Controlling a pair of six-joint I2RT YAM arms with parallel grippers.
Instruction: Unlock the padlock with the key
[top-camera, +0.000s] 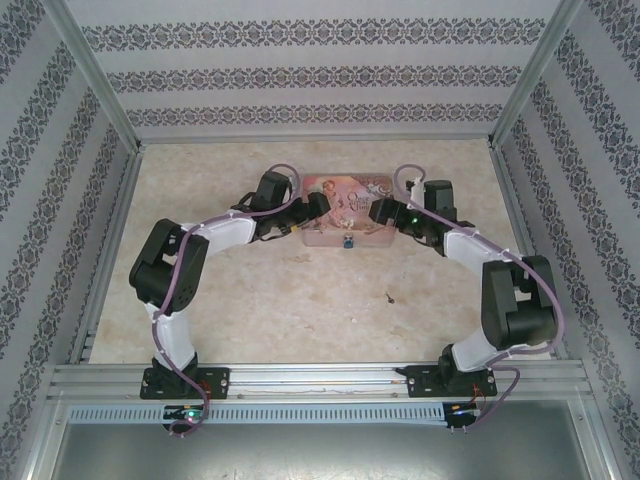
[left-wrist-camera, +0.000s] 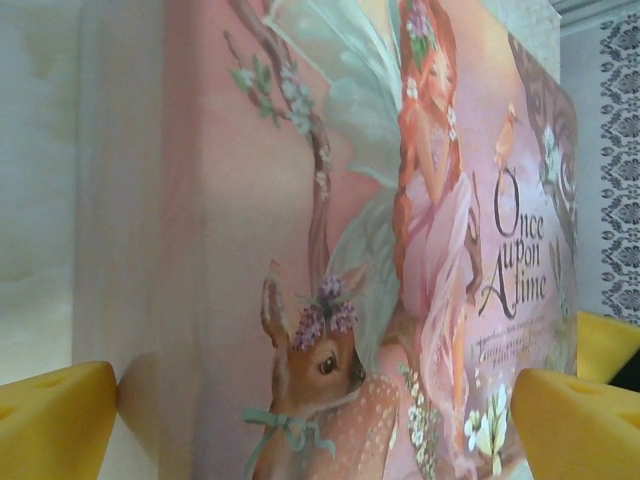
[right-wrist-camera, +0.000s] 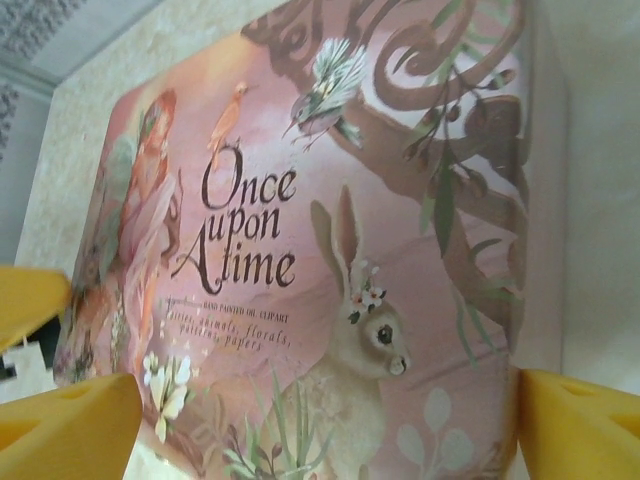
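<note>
As each straddles the pink tin (top-camera: 345, 195), left pincer (left-wrist-camera: 315, 405) and right pincer (right-wrist-camera: 320, 405) gape wide.

Kind of place: a robot test booth, of the sort found in a lab or workshop, is being dressed up to look like a room at home.
Frame: bare aluminium posts (top-camera: 95, 75) are running up the corners, and a slotted aluminium rail (top-camera: 320, 372) is lying across the near edge.
Walls: striped wallpaper (top-camera: 320, 75) with dark floral bands is covering three sides.
Floor: a beige speckled table top (top-camera: 300, 300) is spreading between the walls.
Machines: a left arm (top-camera: 170, 290) and a right arm (top-camera: 500, 300), white and black, are standing bolted to the rail.
Wiring: purple cables (top-camera: 280, 167) are looping along the arms, and green lights (top-camera: 182, 411) are glowing at their bases.
</note>
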